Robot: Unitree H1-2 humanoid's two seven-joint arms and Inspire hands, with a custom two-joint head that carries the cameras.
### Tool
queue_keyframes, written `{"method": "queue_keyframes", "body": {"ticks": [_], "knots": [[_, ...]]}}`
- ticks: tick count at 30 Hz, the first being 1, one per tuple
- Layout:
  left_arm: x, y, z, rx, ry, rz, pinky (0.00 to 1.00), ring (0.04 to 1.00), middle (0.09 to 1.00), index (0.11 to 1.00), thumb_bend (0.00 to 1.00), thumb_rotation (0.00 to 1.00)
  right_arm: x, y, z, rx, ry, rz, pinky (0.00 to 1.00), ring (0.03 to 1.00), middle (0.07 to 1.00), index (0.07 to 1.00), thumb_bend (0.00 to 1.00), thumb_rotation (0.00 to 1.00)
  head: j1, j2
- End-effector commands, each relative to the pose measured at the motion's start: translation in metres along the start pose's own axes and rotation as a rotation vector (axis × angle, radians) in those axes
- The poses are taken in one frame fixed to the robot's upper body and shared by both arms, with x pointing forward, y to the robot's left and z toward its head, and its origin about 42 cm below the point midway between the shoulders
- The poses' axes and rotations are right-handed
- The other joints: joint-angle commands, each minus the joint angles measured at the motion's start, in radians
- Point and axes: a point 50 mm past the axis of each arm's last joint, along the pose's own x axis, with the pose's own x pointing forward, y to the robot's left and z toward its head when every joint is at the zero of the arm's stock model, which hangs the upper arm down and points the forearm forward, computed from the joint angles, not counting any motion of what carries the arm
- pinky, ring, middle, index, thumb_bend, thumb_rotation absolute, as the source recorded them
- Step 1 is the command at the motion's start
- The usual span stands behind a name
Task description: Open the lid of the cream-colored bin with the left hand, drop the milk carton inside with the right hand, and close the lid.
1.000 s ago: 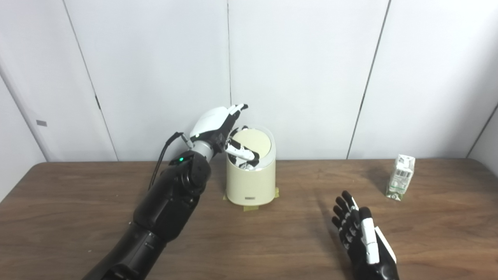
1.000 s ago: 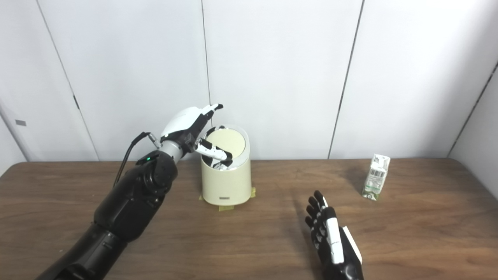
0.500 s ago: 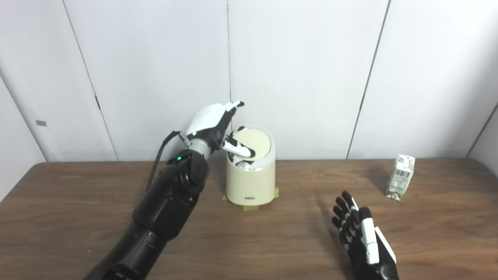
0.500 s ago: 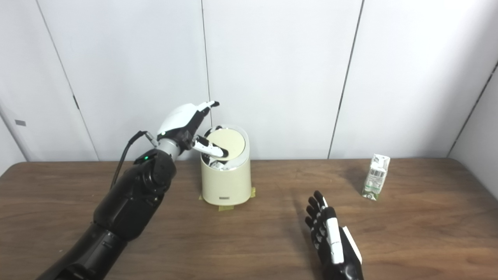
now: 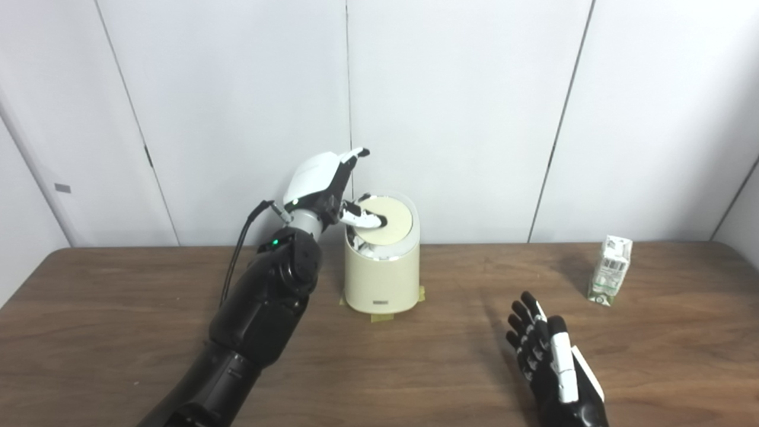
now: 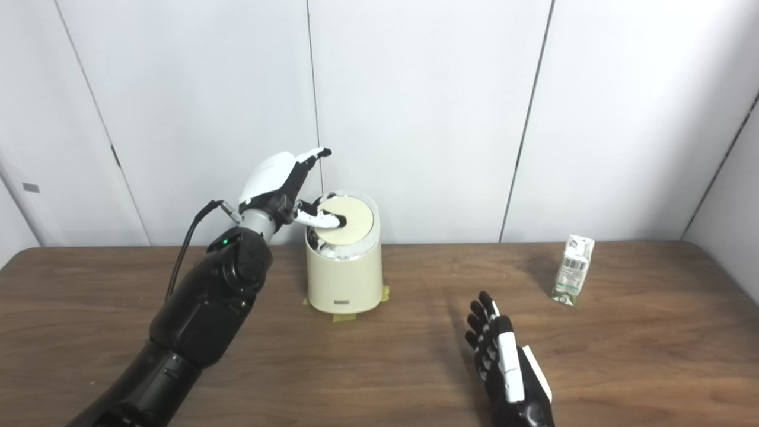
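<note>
Two hands are seen over a brown wooden table [image 5: 118, 308] set against white wall panels [image 5: 462, 107]. The left hand [image 5: 323, 181] is raised beside the upper left rim of the cream-colored bin [image 5: 382, 279], with its white back turned upward and its fingers [image 5: 354, 155] stretched out toward the wall, above the bin's far edge. The thumb [image 5: 364, 219] is laid across the lid [image 5: 388, 222], and its dark tip is placed on the lid's cream surface. Nothing is gripped by this hand; fingers and thumb are held well apart. The lid is seen closed, and a shiny crescent of the rim around it shows at the front left. The bin stands upright near the table's back edge, on strips of yellowish tape [image 5: 379, 317] that are visible at its base.

The milk carton [image 5: 611, 270] stands upright on the table, far to the right of the bin and well apart from both hands. The right hand [image 5: 551, 356] is held low over the table's near right part, between the bin and the carton but closer to the viewer. Its black fingers [image 5: 525, 332] are extended and slightly spread, and nothing is held in them.
</note>
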Motion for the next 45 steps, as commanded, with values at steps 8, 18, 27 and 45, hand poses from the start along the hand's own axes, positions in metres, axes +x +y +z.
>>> {"method": "queue_keyframes", "body": {"ticks": [8,18,27,45], "knots": [[0.009,0.0184,0.0197,0.029,-0.088,0.049,0.9,0.942,0.951,0.931,0.82,0.09,0.0095,0.0026,0.0142,0.005,-0.067,0.005,1.0,1.0,1.0,1.0,0.68,0.97,-0.001,0.001],[0.0087,0.0213,0.0159,0.147,-0.123,0.068,0.93,0.943,0.935,0.928,0.85,0.07,0.0096,0.0017,0.014,0.0,-0.073,0.001,1.0,1.0,1.0,1.0,0.68,0.97,0.0,0.003],[0.0079,0.024,0.017,0.364,-0.171,0.1,0.92,0.916,0.901,0.934,0.96,0.02,0.0099,0.0032,0.0147,0.009,-0.075,0.003,1.0,1.0,1.0,1.0,0.68,0.96,-0.001,0.005],[0.0062,0.0226,0.0195,0.439,-0.15,0.053,0.96,0.934,0.933,0.963,0.98,0.0,0.0106,0.006,0.0161,0.009,-0.077,0.008,1.0,1.0,1.0,1.0,0.69,0.96,-0.007,0.005]]}}
